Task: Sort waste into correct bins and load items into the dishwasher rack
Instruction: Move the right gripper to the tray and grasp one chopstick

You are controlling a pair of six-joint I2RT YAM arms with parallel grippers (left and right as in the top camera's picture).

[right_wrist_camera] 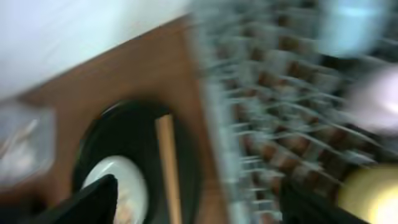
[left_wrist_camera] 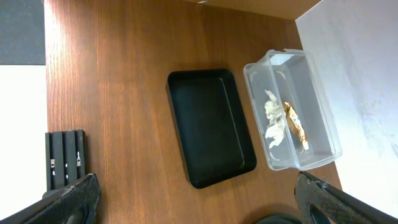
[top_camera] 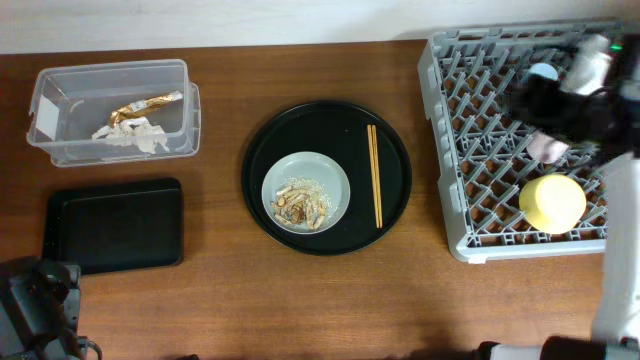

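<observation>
While my right end effector (right_wrist_camera: 196, 202) is hovering, blurred, over the rack (top_camera: 480, 150) with fingers spread on nothing, and my left end effector (left_wrist_camera: 199, 199) is waiting open near the shallow black tray (top_camera: 115, 225), I am judging the plate (top_camera: 306, 162) of scraps (top_camera: 302, 205) on the round tray (top_camera: 395, 140) as next. I am planning to grip its rim level, clear of the chopsticks (top_camera: 375, 175) just beside it, whose long axis is running straight away from me.

Left tool (left_wrist_camera: 196, 186) and blurred right tool (right_wrist_camera: 199, 186), both spread wide apart.
</observation>
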